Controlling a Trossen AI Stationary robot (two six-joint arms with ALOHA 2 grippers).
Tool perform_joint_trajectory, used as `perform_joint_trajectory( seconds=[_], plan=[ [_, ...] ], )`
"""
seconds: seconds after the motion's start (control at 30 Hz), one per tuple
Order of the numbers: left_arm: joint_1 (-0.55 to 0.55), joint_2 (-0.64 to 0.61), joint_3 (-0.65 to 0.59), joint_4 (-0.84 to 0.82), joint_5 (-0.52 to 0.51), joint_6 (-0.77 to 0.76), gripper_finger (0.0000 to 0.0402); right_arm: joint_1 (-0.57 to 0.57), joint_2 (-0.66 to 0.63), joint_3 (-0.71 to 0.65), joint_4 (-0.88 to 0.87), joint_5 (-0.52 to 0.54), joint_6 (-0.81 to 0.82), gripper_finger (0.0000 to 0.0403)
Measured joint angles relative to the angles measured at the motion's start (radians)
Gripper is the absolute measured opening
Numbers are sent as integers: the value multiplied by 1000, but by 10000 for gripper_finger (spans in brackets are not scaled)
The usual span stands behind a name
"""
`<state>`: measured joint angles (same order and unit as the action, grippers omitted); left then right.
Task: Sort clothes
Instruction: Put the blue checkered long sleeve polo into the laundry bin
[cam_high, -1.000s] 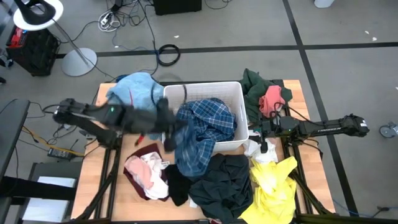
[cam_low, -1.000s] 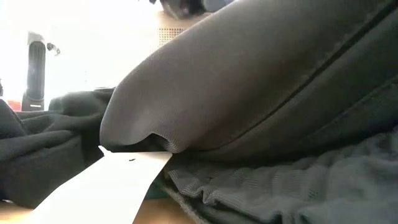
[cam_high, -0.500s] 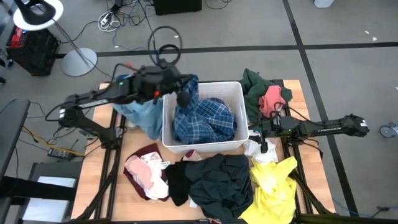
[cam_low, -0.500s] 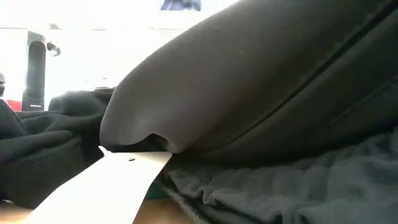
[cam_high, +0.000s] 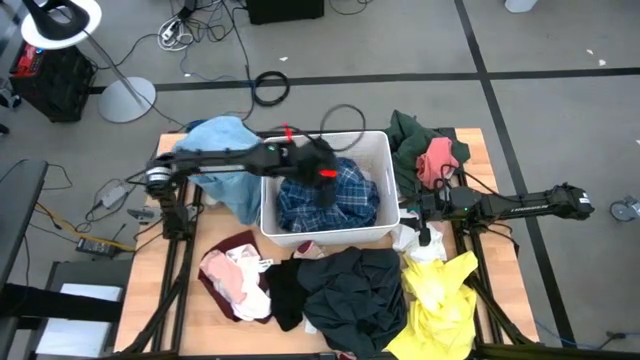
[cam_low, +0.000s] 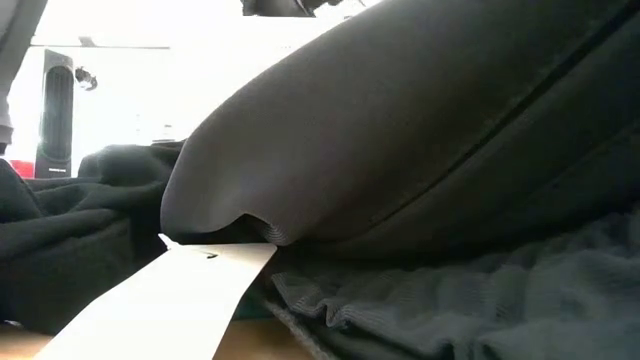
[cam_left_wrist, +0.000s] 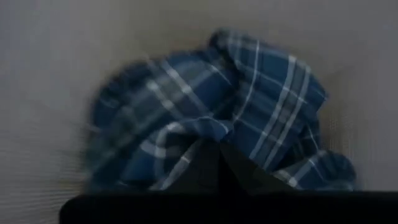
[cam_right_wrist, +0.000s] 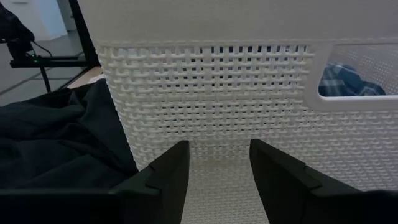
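A blue plaid garment (cam_high: 350, 205) lies bunched inside the white bin (cam_high: 378, 138); it also shows in the left wrist view (cam_left_wrist: 267, 93). My left gripper (cam_high: 325, 178) is over the bin's middle, just above the plaid, with its fingers together (cam_left_wrist: 219, 155). My right gripper (cam_high: 418, 215) waits open at the bin's right near corner, facing the bin's woven wall (cam_right_wrist: 217, 93), with nothing between its fingers (cam_right_wrist: 219, 162). Other clothes lie around the bin on the table. My left gripper comes down from above into the bin, and its shut fingertips (cam_left_wrist: 211, 163) meet a raised fold of the plaid (cam_left_wrist: 205, 127). The picture is blurred, so whether cloth is between the fingers cannot be told. The garment rests on the bin's floor.
A light blue garment (cam_high: 222, 150) lies left of the bin, with dark green (cam_high: 410, 130) and pink (cam_high: 438, 160) ones at the far right. Near the front lie yellow (cam_high: 440, 290), black (cam_high: 350, 290) and maroon-and-pink (cam_high: 235, 275) clothes. Dark cloth (cam_low: 400, 150) fills the low view.
My left gripper has risen from the bin's near left corner, swung over its far left corner, then gone right and down over its middle. The plaid garment, which hung over the bin's near wall onto the table, now lies wholly inside the bin.
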<state>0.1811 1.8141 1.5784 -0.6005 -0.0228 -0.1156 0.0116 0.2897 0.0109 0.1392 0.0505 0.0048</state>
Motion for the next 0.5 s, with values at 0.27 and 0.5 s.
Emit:
perform_joint_trajectory(
  seconds=[0.27, 0.5],
  plan=[
    [5, 149, 1, 17, 28, -82, 77, 0, 0, 0, 1, 0, 0, 171],
    [16, 170, 1, 19, 50, -74, 132, 0, 0, 0, 1, 0, 0, 171]
  ],
)
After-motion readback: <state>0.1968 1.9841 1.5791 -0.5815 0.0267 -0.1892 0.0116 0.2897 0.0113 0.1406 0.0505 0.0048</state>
